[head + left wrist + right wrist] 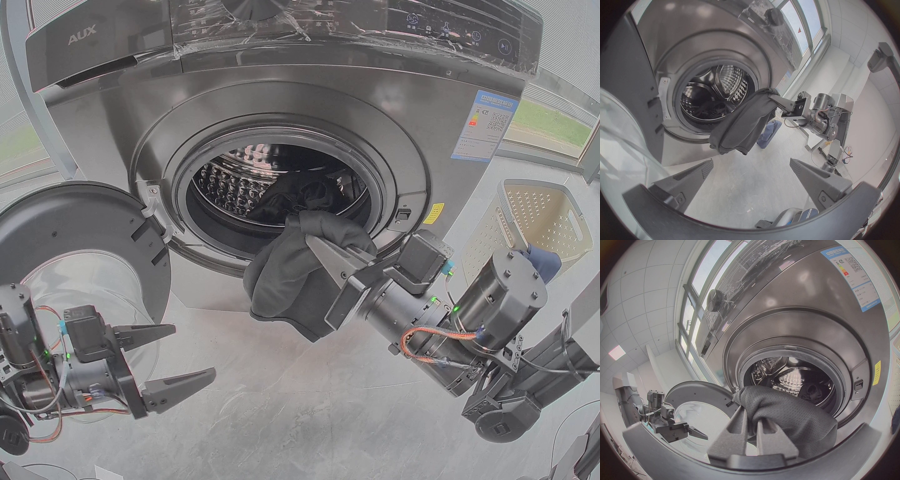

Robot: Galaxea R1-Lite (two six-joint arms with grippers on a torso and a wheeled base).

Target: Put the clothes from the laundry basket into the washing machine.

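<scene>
Right gripper (310, 239) is shown extended to the drum opening (250, 169), clamped on a dark garment (281, 275); left gripper (194, 350) is held spread, below-left of the opening.

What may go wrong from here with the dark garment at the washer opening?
1. Most of the dark garment hangs outside, below the opening's rim; if the right gripper lets go here, it may slide to the floor.
2. A hanging part may stay on the rim and block the door.
</scene>
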